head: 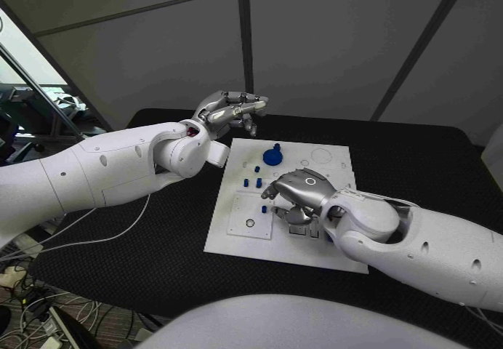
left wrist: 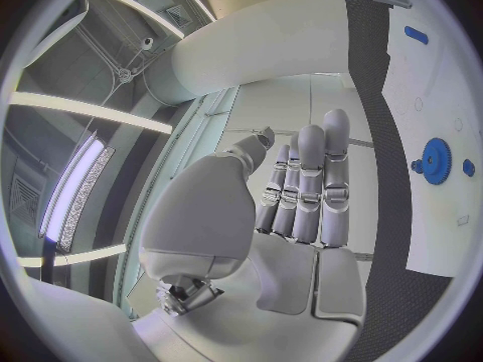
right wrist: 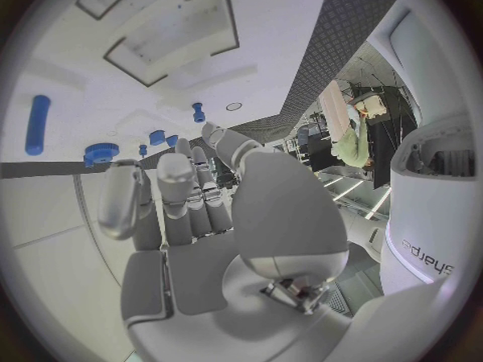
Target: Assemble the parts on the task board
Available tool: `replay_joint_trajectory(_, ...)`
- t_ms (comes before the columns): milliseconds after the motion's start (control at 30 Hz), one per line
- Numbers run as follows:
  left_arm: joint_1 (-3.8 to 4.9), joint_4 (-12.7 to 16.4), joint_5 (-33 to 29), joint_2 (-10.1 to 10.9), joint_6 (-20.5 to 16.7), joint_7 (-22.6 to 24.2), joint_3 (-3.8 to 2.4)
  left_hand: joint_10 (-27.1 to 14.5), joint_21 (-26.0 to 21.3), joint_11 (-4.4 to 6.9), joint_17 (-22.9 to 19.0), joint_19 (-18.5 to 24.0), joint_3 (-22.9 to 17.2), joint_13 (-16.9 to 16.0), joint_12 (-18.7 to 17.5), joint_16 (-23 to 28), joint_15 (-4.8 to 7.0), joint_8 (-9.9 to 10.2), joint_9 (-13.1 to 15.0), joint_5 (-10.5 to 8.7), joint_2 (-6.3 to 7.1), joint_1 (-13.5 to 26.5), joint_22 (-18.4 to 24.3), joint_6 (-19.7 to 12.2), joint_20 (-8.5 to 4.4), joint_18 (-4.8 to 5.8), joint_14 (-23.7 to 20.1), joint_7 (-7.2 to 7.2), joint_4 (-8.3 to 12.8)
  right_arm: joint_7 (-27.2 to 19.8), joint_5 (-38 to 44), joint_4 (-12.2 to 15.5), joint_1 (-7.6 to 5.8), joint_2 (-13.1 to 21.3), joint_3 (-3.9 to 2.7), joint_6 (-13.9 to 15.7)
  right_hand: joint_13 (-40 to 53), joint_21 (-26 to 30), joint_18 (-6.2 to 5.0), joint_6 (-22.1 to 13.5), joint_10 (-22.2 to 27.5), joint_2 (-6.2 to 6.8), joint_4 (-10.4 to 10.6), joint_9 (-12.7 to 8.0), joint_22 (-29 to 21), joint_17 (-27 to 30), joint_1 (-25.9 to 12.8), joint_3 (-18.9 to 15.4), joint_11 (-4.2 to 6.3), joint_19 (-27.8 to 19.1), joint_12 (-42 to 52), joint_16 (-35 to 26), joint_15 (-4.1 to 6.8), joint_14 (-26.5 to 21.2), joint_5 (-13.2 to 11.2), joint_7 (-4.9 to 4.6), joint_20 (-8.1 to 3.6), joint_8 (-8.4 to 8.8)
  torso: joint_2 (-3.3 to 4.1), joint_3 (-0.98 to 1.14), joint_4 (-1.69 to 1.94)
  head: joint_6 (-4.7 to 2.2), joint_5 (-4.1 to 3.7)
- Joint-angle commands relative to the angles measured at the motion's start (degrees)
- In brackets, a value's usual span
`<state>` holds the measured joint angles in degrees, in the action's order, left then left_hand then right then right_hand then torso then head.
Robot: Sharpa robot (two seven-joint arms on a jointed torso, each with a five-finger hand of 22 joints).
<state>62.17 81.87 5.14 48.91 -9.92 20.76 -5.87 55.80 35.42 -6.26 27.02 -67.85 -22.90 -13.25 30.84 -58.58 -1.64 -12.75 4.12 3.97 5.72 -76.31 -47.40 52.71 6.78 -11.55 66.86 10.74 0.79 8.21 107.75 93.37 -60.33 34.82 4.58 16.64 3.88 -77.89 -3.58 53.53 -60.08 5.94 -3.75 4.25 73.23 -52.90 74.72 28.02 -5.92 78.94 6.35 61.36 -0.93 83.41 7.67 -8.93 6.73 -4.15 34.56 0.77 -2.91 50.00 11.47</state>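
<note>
The white task board (head: 315,251) lies in the middle of the black table. On it stand a blue gear (head: 273,155) and small blue pegs (head: 249,182) near its far left part. My right hand (head: 299,193) hovers low over the board's middle, fingers bent down toward it, nothing in them. The right wrist view shows its fingers (right wrist: 176,189) apart over the board, with a blue cylinder (right wrist: 39,125) and the gear (right wrist: 101,151) beyond. My left hand (head: 230,109) is raised beyond the board's far left corner, empty. Its fingers (left wrist: 307,185) are stretched out, the gear (left wrist: 435,161) off to one side.
A raised square plate with a hole (head: 251,224) sits at the board's near left. The black table (head: 419,167) has bare room right of the board and on its left side. Cables (head: 94,236) hang off the table's left edge.
</note>
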Motion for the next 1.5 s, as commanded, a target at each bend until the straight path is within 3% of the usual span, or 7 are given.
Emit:
replay_joint_trajectory(33, 0.1, -0.07, -0.21, -0.02, 0.95, -0.26, 0.02, -0.31, 0.06, 0.06, -0.07, -0.15, 0.39, -0.03, 0.25, -0.41, 0.06, -0.23, 0.06, 0.13, -0.21, -0.09, -0.08, -0.38, 0.26, 1.15, -0.37, 0.14, 0.0, 0.35, -1.73, 2.19, -0.57, 2.67, -0.31, 1.51, 0.07, -0.24, -0.56, 0.58, -0.44, 0.44, 0.12, 0.11, 0.13, -0.09, -0.48, -0.38, 0.06, 0.51, 0.4, 0.33, 0.14, 0.3, 0.22, -0.08, 0.01, -0.33, -0.08, -0.11, -0.16, 0.0, -0.35)
replay_joint_trajectory(200, 0.09, -0.09, -0.21, -0.07, 1.08, -0.21, 0.16, -0.38, 0.07, 0.08, -0.1, -0.22, 0.41, -0.02, 0.35, -0.47, 0.08, -0.34, 0.06, 0.16, -0.27, -0.37, -0.08, -0.45, 0.25, 1.14, -0.35, 0.13, 0.13, 2.88, -3.88, 3.26, -1.84, 7.06, -2.67, -3.26, -0.05, -0.2, -0.53, 0.9, -0.12, 1.4, 0.78, 0.15, 0.12, 0.12, -1.55, -1.6, 0.11, 0.6, 0.91, 0.42, 0.11, 0.47, -0.37, 0.29, -0.04, -0.27, -0.08, -0.03, -0.19, -0.15, -1.49)
replay_joint_trajectory(300, 0.09, -0.12, -0.21, -0.07, 1.1, -0.07, 0.23, -0.42, -0.19, 0.08, -0.12, -0.14, 0.45, -0.01, 0.42, -0.5, 0.08, -0.4, 0.06, 0.16, -0.27, -0.47, 0.13, -0.49, 0.24, 1.09, -0.36, 0.14, 0.18, 3.75, -4.33, 2.9, -2.79, 8.98, -3.42, -4.86, -0.09, -0.06, -0.55, 0.66, 0.47, 1.95, 1.0, 0.08, -0.02, 0.41, -1.85, -2.56, 0.1, 0.56, 1.12, 0.35, 0.08, 0.48, -0.59, 0.73, -0.03, -0.03, -0.14, -0.01, -0.27, -0.44, -1.94)
replay_joint_trajectory(433, 0.08, -0.19, -0.21, -0.09, 1.03, 0.09, 0.27, -0.42, -0.19, 0.08, -0.12, -0.14, 0.45, -0.01, 0.42, -0.5, 0.08, -0.4, 0.06, 0.16, -0.27, -0.47, 0.13, -0.49, 0.24, 1.09, -0.36, 0.14, 0.18, 4.24, -4.43, 1.64, -3.46, 10.18, -3.82, -5.37, -0.09, 0.04, -0.57, -0.03, 0.94, 2.15, 1.19, -0.06, -0.1, 0.77, -1.83, -3.43, 0.02, 0.57, 1.46, 0.24, -0.03, 0.51, -0.66, 1.11, -0.07, 0.35, -0.07, -0.03, -0.19, -0.8, -2.58)
replay_joint_trajectory(767, 0.08, -0.28, -0.21, -0.32, 1.06, 0.14, 0.33, -0.43, -0.34, 0.07, -0.14, -0.09, 0.51, -0.01, 0.49, -0.51, 0.08, -0.48, 0.06, 0.15, -0.27, -0.53, 0.24, -0.5, 0.24, 1.07, -0.39, 0.14, 0.2, 3.58, -4.87, -2.17, -3.85, 8.85, -4.02, -6.14, -0.09, -0.01, -0.54, 0.39, 1.22, 1.81, 1.33, 0.05, -0.02, 1.32, -1.53, -3.8, 0.01, 0.72, 1.79, -0.08, -0.04, 0.44, -0.7, 0.97, -0.06, 0.1, -0.01, -0.07, -0.1, -1.44, -3.06)
replay_joint_trajectory(1033, 0.08, -0.21, -0.21, -0.22, 1.05, 0.16, 0.34, -0.44, -0.38, 0.07, -0.16, -0.08, 0.53, 0.0, 0.53, -0.51, 0.08, -0.52, 0.07, 0.16, -0.29, -0.59, 0.27, -0.51, 0.24, 1.07, -0.42, 0.13, 0.22, 2.21, -5.86, -4.94, -3.85, 6.35, -3.76, -9.84, -0.15, 0.14, -0.58, 0.69, 1.72, 1.49, 1.32, 0.11, -0.22, 1.53, -1.13, -3.97, -0.06, 0.68, 1.93, -0.14, -0.08, 0.43, -0.62, 1.11, -0.04, 0.01, 0.03, -0.06, -0.11, -1.32, -2.62)
replay_joint_trajectory(1500, 0.08, -0.21, -0.21, -0.21, 0.97, 0.19, 0.34, -0.44, -0.38, 0.07, -0.16, -0.08, 0.53, 0.0, 0.53, -0.51, 0.08, -0.52, 0.07, 0.16, -0.29, -0.59, 0.27, -0.51, 0.24, 1.07, -0.42, 0.13, 0.22, 1.47, -6.33, -6.54, -3.82, 4.4, -3.27, -13.43, -0.01, -0.95, -0.23, 2.71, -1.31, 0.07, 1.33, 0.44, 1.29, 1.15, -0.02, -3.39, 0.71, 1.81, 3.89, 0.63, 0.47, 0.76, -0.31, 0.88, -0.35, -0.59, -0.04, -0.03, -0.18, -1.03, -2.5)
